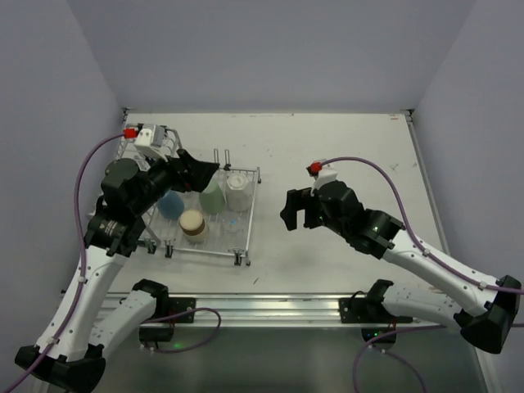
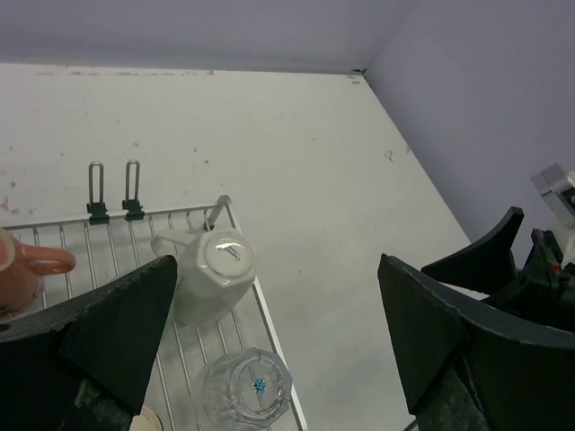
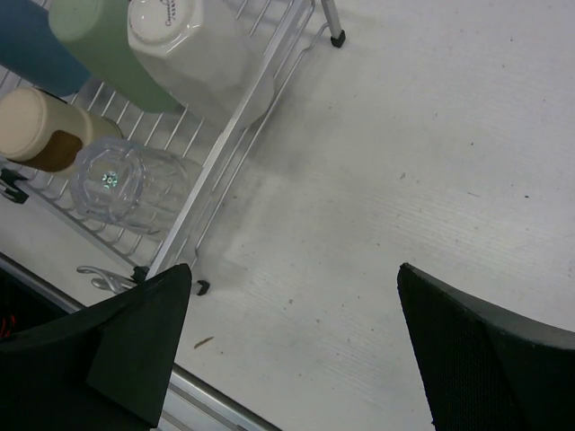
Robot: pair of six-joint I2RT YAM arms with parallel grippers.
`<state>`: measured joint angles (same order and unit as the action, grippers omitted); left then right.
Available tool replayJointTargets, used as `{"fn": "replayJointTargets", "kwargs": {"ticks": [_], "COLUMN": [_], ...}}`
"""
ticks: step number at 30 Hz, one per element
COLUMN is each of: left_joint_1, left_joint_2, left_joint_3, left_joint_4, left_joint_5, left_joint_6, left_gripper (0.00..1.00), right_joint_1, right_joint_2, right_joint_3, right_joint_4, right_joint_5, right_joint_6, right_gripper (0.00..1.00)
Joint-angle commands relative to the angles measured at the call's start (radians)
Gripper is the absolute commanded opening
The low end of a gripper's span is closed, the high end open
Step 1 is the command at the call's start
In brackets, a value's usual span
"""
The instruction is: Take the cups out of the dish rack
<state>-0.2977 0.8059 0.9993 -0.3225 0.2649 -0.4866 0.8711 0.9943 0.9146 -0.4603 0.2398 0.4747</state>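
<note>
Left gripper [image 2: 277,269] gaped above the silver wire dish rack [image 3: 208,178], right gripper [image 3: 295,274] gaped beside it. I judged: straddle the upturned white cup [image 2: 214,274] squarely.

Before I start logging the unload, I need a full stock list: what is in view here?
rack: one, silver wire, left side of the table
table: one, white
blue cup: one, blue, middle of the rack
green cup: one, pale green, right of the blue one
white cup: one, white, rack's right edge
brown cup: one, brown with cream rim, near row
clear cup: one, see-through, near right corner
orange mug: one, orange, on the rack, seen only from the left wrist
left tool: one, black, open, above the rack
right tool: one, black, open, over bare table right of the rack
</note>
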Motion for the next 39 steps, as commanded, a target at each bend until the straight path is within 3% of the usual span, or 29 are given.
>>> {"fn": "replayJointTargets", "kwargs": {"ticks": [1,6,13,24,30,34,39], "left_joint_1": [-0.004,-0.004,-0.004,-0.004,-0.006,-0.009,-0.081], "left_joint_2": [0.001,0.004,-0.002,0.013,0.055,0.061,0.07], "left_joint_3": [-0.008,-0.01,-0.021,-0.034,-0.036,-0.05,-0.067], "left_joint_4": [0.019,0.026,0.026,-0.007,-0.056,-0.11,-0.196], "left_joint_5": [0.057,0.065,0.068,0.016,0.051,0.059,-0.024], "left_joint_6": [-0.001,0.005,0.008,0.029,0.049,0.039,0.025], "left_gripper": [0.98,0.98,0.98,0.97,0.91,0.89,0.86], "right_joint_1": [0.014,0.089,0.213,0.292,0.289,0.229,0.054], "right_joint_2": [0.027,0.142,0.366,0.564,0.44,0.209,-0.031], "right_joint_3": [0.038,0.164,0.383,0.51,0.394,0.29,0.132], "right_joint_4": [0.011,-0.003,-0.048,-0.103,-0.084,-0.138,-0.14], "right_joint_5": [-0.025,-0.057,0.016,0.073,0.235,0.357,0.274], "right_joint_6": [-0.027,-0.087,-0.123,-0.099,0.008,0.148,0.182], "right_gripper": [0.99,0.99,0.99,0.99,0.99,0.99,0.99]}}
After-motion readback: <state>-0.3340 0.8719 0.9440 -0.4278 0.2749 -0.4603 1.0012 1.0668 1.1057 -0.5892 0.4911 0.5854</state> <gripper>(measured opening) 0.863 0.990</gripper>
